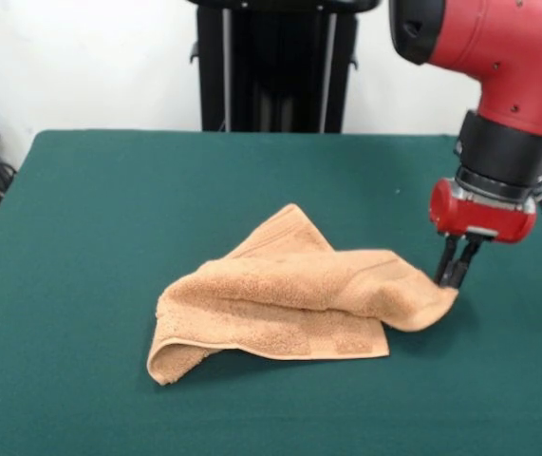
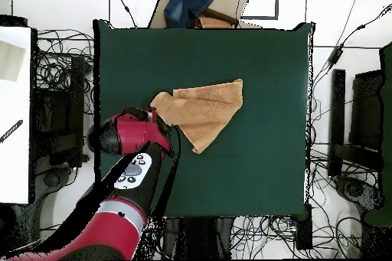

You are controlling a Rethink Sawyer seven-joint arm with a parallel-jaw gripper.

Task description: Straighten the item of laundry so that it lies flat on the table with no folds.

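Towel (image 1: 289, 304): crumpled and folded over itself, lying near the middle of the table (image 1: 109, 209).
Gripper (image 1: 456, 280): fingers narrow, pinched on the towel's right corner, low at the tabletop.

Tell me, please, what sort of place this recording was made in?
Most likely a robotics lab: a red robot arm works at a green table holding only a towel, and cables sprawl over the floor around it.

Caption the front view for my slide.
Sawyer's pincer meets a corner of the folded towel on the green table.
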